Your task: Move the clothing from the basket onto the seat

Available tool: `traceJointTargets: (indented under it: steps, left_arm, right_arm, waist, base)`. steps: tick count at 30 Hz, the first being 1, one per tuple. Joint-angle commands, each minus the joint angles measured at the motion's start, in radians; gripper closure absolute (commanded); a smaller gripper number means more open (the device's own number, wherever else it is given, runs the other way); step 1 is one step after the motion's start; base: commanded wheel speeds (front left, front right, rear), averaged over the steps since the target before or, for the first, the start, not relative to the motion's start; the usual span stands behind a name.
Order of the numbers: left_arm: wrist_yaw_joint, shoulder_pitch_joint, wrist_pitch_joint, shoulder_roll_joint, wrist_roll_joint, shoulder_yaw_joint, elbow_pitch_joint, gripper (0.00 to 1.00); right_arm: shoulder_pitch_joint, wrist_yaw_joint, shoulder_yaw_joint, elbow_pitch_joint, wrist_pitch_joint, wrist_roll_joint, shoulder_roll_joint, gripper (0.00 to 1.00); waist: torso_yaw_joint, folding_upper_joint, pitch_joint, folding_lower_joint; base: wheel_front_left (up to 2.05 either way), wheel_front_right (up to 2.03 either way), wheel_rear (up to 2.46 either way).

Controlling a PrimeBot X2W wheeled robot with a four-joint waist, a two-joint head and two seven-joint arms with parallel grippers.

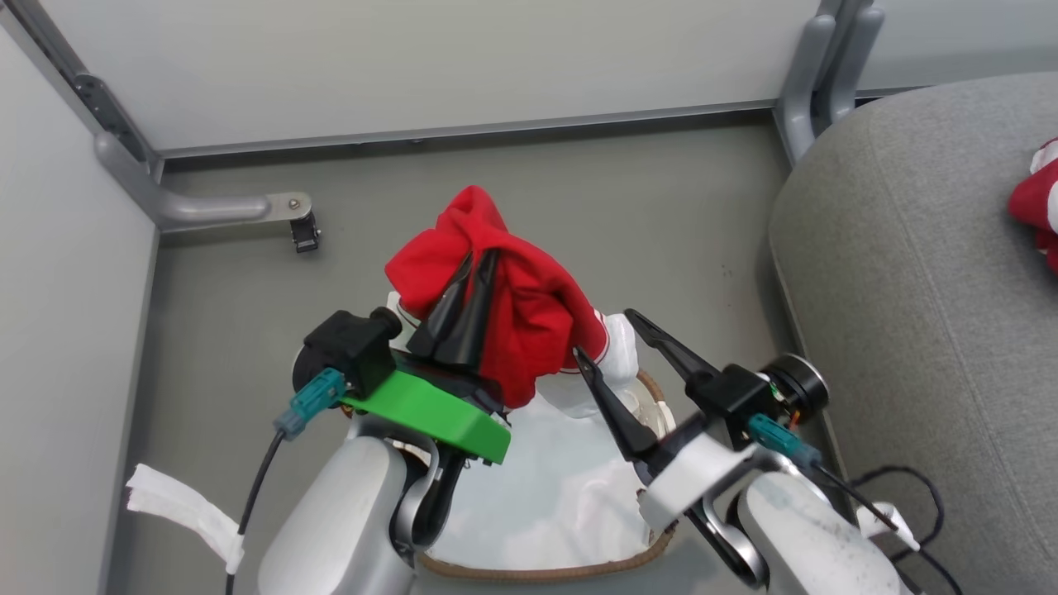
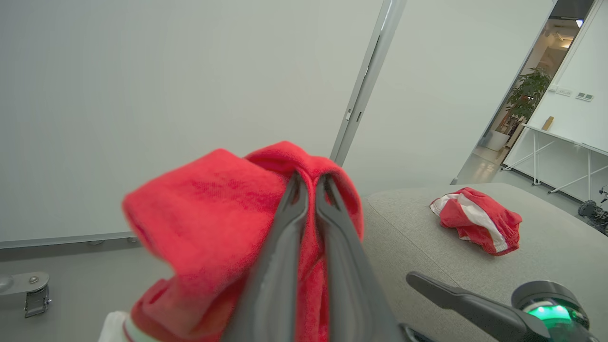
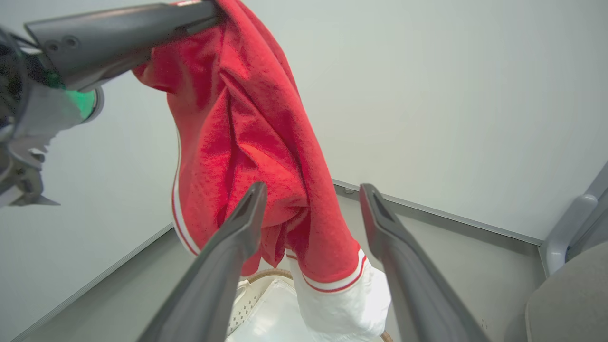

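The left gripper (image 1: 483, 258) has its two dark fingers pressed together on a fold of the clothing (image 1: 529, 322), pinching the red fabric near its upper edge. In the left wrist view the fingertips (image 2: 297, 183) sink into a bunched ridge of cloth, and the clothing (image 2: 209, 213) spills out to both sides of the gripper (image 2: 311, 179).

The clothing hangs in the air from this grip, above the basket (image 1: 537, 572) and clear of its brown rim. In the right wrist view the clothing (image 3: 247, 118) drapes down in long folds, with a white cuff (image 3: 342, 304) edged by a red stripe at the lowest point, hanging over the basket (image 3: 247, 294) and its white liner (image 3: 270, 318).

The right gripper (image 1: 604, 334) holds nothing and its jaws stand wide apart. It sits just beside the lower part of the clothing, on the side towards the seat (image 1: 909, 289). In the right wrist view the hanging fabric shows between its fingers (image 3: 237, 232); I cannot tell whether they touch the cloth.

The light-grey seat lies to the robot's right, apart from the held clothing. A second red and white garment (image 2: 475, 218) lies crumpled on the seat (image 2: 427, 266). The basket stands on the grey floor (image 1: 579, 207), a little apart from the seat's edge.
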State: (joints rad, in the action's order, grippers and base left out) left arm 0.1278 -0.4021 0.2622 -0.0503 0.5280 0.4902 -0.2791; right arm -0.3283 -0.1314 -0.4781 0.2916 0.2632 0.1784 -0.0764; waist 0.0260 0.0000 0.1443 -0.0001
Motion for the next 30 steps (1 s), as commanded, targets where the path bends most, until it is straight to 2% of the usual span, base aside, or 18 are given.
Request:
traceJointTargets:
  steps: [1, 7, 14, 15, 16, 17, 24, 25, 26, 27, 28, 30]
  left_arm:
    - [0.004, -0.019, 0.004, -0.002, 0.013, 0.015, 0.004, 1.0]
    - [0.003, -0.042, 0.004, -0.002, 0.046, 0.075, 0.02, 1.0]
    - [-0.009, -0.067, 0.004, -0.002, 0.098, 0.144, 0.041, 1.0]
    - [-0.012, -0.07, 0.004, -0.002, 0.102, 0.148, 0.043, 1.0]
    - [-0.016, -0.071, 0.004, -0.002, 0.109, 0.152, 0.045, 1.0]
    - [-0.021, -0.071, 0.004, -0.002, 0.113, 0.154, 0.047, 1.0]
    - [-0.032, -0.062, 0.004, -0.002, 0.072, 0.131, 0.033, 1.0]
    - [-0.034, -0.058, 0.002, -0.002, 0.058, 0.121, 0.03, 0.94]
    - [-0.036, -0.054, 0.002, -0.002, 0.049, 0.109, 0.031, 0.67]
    - [-0.033, -0.05, 0.002, -0.002, 0.035, 0.108, 0.022, 0.14]
    - [-0.032, -0.05, 0.002, -0.005, 0.014, 0.105, 0.019, 0.0]
    - [-0.028, -0.044, 0.002, -0.007, -0.012, 0.087, 0.011, 0.0]
  right_arm:
    - [-0.047, 0.001, -0.035, 0.01, 0.002, 0.019, -0.019, 0.0]
    - [-0.22, 0.001, -0.159, 0.112, 0.002, 0.062, -0.049, 0.0]
    - [-0.336, 0.001, -0.265, 0.27, 0.002, 0.11, -0.022, 0.0]
    - [-0.342, 0.001, -0.265, 0.286, 0.002, 0.118, -0.018, 0.07]
    - [-0.348, 0.001, -0.261, 0.3, 0.002, 0.125, -0.012, 0.59]
    - [-0.35, 0.001, -0.259, 0.312, 0.002, 0.134, -0.006, 1.0]
    - [-0.318, 0.001, -0.201, 0.278, 0.002, 0.153, 0.004, 1.0]
    - [-0.308, 0.001, -0.188, 0.267, 0.002, 0.15, 0.003, 1.0]
    - [-0.302, 0.001, -0.181, 0.26, 0.002, 0.148, 0.003, 1.0]
    - [-0.295, 0.001, -0.168, 0.247, 0.002, 0.147, 0.002, 1.0]
    - [-0.291, 0.001, -0.16, 0.237, 0.002, 0.144, 0.002, 1.0]
    - [-0.272, 0.001, -0.14, 0.216, 0.002, 0.139, 0.003, 1.0]
  waist:
    - [0.019, 0.0, 0.012, 0.0001]
    - [0.067, 0.0, 0.035, 0.0001]
    - [0.132, 0.0, 0.056, 0.0001]
    - [0.138, 0.0, 0.057, 0.0001]
    - [0.145, 0.0, 0.059, 0.0001]
    - [0.148, 0.0, 0.061, 0.0001]
    - [0.122, 0.0, 0.07, 0.0001]
    - [0.109, 0.0, 0.071, 0.0001]
    - [0.093, 0.0, 0.073, 0.0001]
    - [0.075, 0.0, 0.075, 0.0001]
    - [0.056, 0.0, 0.077, 0.0001]
    - [0.01, 0.0, 0.083, 0.0001]
  base:
    - [0.0, 0.0, 0.0]
    - [0.0, 0.0, 0.0]
    - [0.0, 0.0, 0.0]
    - [0.0, 0.0, 0.0]
    - [0.0, 0.0, 0.0]
    - [0.0, 0.0, 0.0]
    - [0.0, 0.0, 0.0]
    - [0.0, 0.0, 0.0]
    - [0.0, 0.0, 0.0]
    - [0.0, 0.0, 0.0]
    - [0.0, 0.0, 0.0]
    - [0.0, 0.0, 0.0]
